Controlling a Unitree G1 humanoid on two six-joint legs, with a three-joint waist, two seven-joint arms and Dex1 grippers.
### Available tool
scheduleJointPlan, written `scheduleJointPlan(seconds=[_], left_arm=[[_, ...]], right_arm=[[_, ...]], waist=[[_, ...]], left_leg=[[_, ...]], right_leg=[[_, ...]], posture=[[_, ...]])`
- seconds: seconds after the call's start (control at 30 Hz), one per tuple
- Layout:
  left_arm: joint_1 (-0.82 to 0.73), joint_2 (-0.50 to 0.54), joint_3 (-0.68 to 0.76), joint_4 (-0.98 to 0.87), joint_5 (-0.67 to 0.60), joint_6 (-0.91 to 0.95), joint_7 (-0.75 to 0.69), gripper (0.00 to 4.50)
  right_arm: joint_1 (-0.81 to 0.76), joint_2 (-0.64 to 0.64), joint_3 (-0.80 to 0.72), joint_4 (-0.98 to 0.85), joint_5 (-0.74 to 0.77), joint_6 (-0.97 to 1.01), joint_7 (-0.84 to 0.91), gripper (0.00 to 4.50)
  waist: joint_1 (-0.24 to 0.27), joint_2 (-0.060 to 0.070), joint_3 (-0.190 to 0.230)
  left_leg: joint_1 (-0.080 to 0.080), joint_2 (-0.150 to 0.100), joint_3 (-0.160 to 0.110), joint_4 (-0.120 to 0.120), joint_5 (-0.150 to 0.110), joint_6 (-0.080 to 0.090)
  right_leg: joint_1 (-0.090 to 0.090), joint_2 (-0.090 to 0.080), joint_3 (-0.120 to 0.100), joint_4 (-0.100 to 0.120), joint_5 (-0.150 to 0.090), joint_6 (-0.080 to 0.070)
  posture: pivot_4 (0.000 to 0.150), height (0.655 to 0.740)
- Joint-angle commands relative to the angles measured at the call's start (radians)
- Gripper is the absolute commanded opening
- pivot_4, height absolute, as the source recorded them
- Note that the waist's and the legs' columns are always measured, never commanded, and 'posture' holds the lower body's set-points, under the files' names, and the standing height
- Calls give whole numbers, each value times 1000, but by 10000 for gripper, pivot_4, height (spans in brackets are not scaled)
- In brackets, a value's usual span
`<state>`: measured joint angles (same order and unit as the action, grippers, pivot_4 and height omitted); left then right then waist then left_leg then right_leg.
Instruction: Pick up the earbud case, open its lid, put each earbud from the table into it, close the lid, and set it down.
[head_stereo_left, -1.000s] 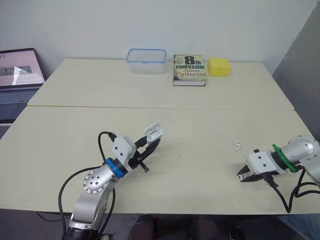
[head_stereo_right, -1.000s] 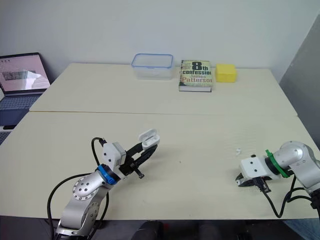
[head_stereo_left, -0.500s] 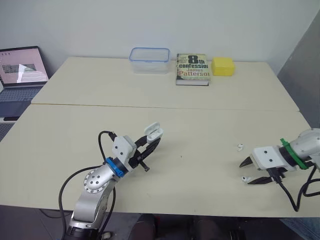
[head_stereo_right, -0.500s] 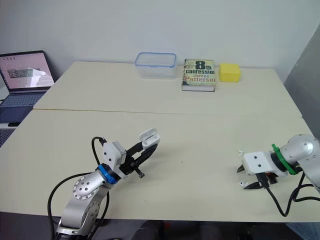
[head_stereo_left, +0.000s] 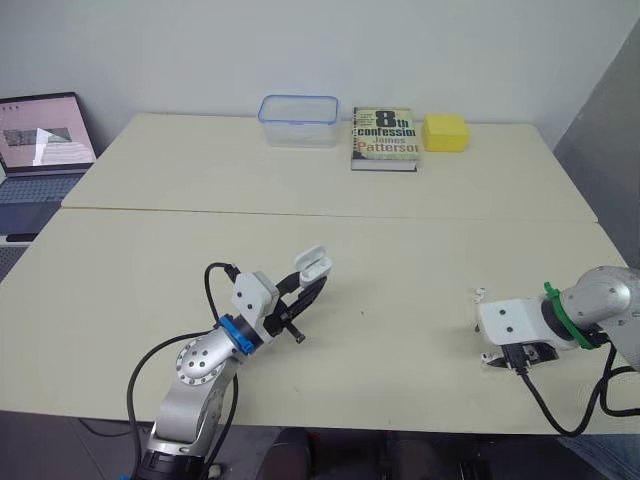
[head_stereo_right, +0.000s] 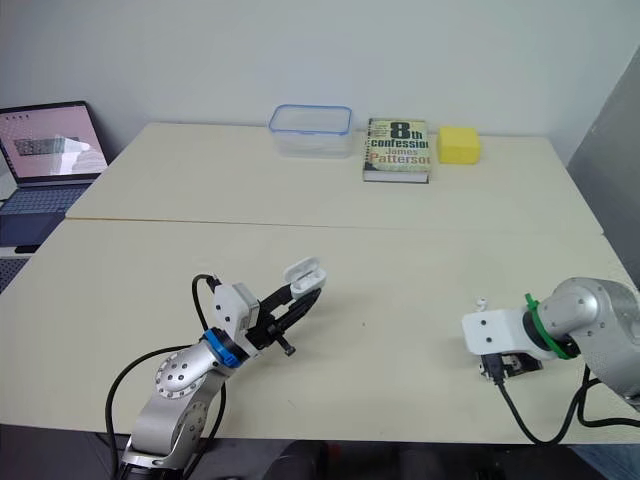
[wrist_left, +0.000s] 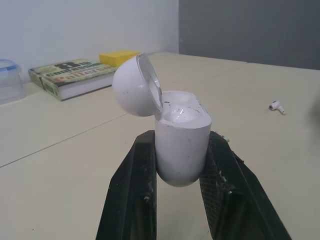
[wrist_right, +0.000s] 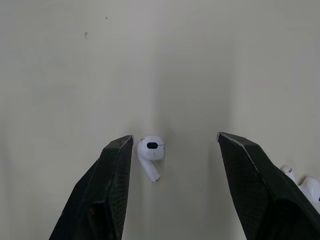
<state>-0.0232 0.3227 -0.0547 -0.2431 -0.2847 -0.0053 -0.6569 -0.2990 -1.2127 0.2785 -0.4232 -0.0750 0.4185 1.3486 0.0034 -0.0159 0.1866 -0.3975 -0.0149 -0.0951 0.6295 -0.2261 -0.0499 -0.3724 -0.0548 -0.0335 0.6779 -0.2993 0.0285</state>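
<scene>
1. Beige table across the left eye view.
   - Left of centre, left gripper raised off the top, clamped on the case. Shifted slightly to the right since half a second ago.
   - Near the right edge, right gripper turned slightly, still pointing mostly down at the table, and raised a little. Earbud just behind it.
   - Along the back: container, book, yellow block. Laptop off to the left.
2. Right eye view: same layout.
3. Left wrist view:
   - Case white, glossy and rounded, flecked with dark specks, standing upright.
   - Squeezed on both sides by the black fingers.
   - Lid hinged open and tipped back, with the moulded top of the body showing.
   - One earbud on the table well beyond.
4. Right wrist view:
   - Fingers spread wide apart, gripping nothing.
   - Second earbud flat on the table between them, just beside one finger, dark oval mesh facing up.
   - First earbud half hidden behind the opposite finger.
</scene>
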Motion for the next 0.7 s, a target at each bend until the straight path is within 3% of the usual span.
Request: scheduleJointPlan(seconds=[0.03,0.57,0.7], left_arm=[[4,-3,-1,-30,1,-15,10,7680],[8,5,1,-30,-4,-14,11,7680],[5,7,2,-27,-4,-14,9,7680]], right_arm=[[-19,-2,25,19,-38,-13,16,27922],[35,15,56,73,-79,-36,11,27922],[39,21,59,82,-81,-33,11,18263]], waist=[[0,0,0],[-1,-1,0],[-2,-3,-2]], left_leg=[[0,0,0,0,0,0],[1,0,0,0,0,0],[1,0,0,0,0,0]], right_leg=[[0,0,0,0,0,0],[1,0,0,0,0,0],[2,0,0,0,0,0]], posture=[[1500,7400],[1500,7400],[1500,7400]])
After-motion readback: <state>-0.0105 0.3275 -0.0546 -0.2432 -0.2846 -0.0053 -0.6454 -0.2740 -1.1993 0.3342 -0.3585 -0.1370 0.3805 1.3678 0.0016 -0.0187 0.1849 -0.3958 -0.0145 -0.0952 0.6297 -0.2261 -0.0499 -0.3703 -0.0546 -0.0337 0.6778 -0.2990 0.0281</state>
